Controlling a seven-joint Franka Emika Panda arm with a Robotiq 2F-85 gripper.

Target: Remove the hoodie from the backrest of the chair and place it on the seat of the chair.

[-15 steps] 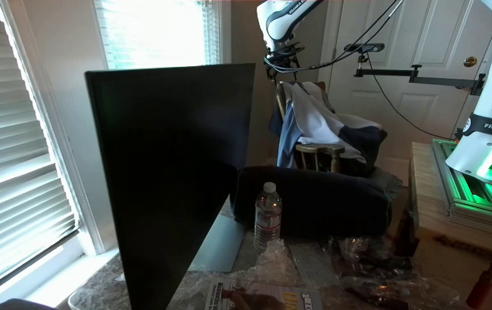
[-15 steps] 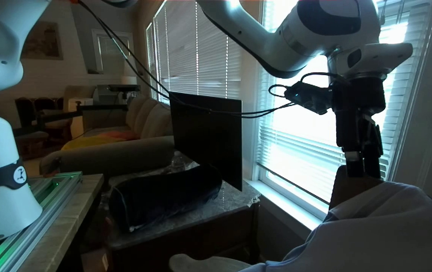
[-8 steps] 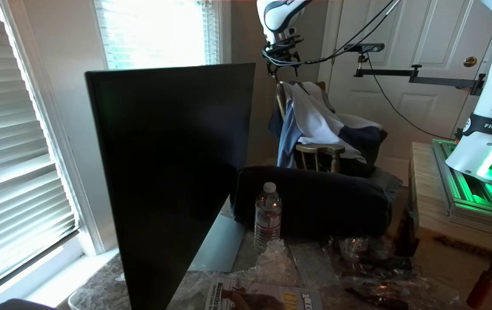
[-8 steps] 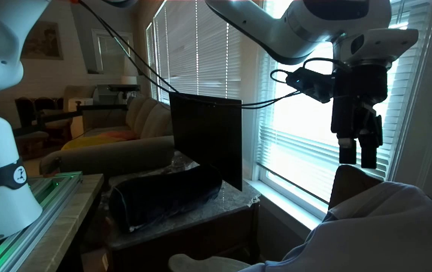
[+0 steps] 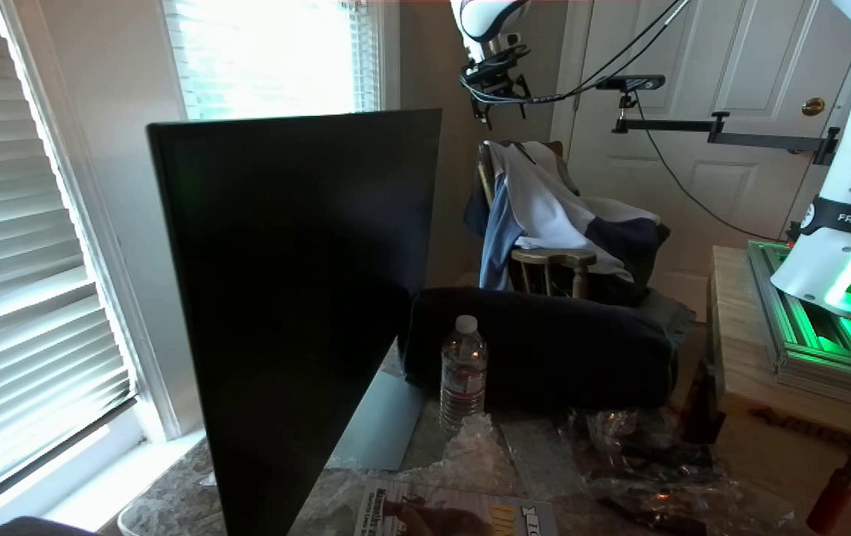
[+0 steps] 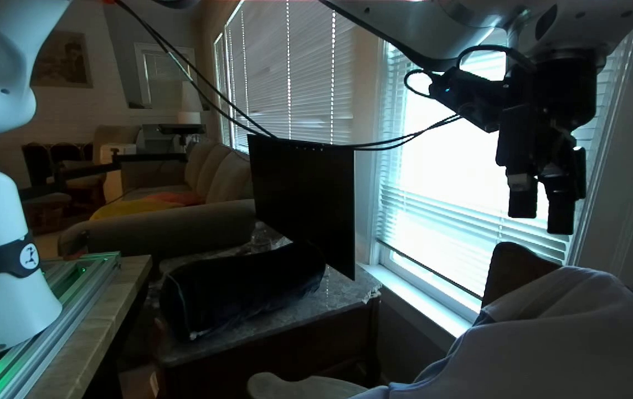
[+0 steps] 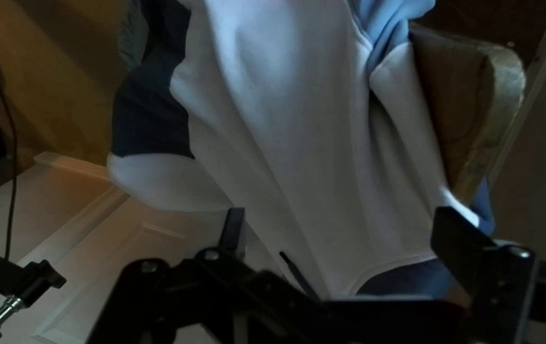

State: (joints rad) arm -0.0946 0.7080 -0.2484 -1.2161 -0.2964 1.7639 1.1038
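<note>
The hoodie (image 5: pixel 544 201), white with light blue and navy parts, drapes over the chair. It also shows in the other views (image 6: pixel 571 338) (image 7: pixel 292 124). The chair is wooden, with a spindled armrest (image 5: pixel 553 257). A bare corner of its backrest shows in an exterior view (image 6: pixel 510 274) and beside the cloth in the wrist view (image 7: pixel 468 95). The seat is hidden by the hoodie and the cushion in front. My gripper (image 5: pixel 505 121) is open and empty, pointing down above the backrest top, apart from the cloth. It shows also in the other views (image 6: pixel 541 223) (image 7: pixel 342 231).
A large black panel (image 5: pixel 291 298) stands on a table with a dark rounded cushion (image 5: pixel 544 350), a water bottle (image 5: pixel 463 376) and a magazine (image 5: pixel 455 510). A window (image 6: pixel 449 205) is behind the gripper. A camera bracket (image 5: pixel 723 132) extends near the door.
My gripper has risen away from the backrest top and shifted slightly to the right in both exterior views. The hoodie and chair have not moved.
</note>
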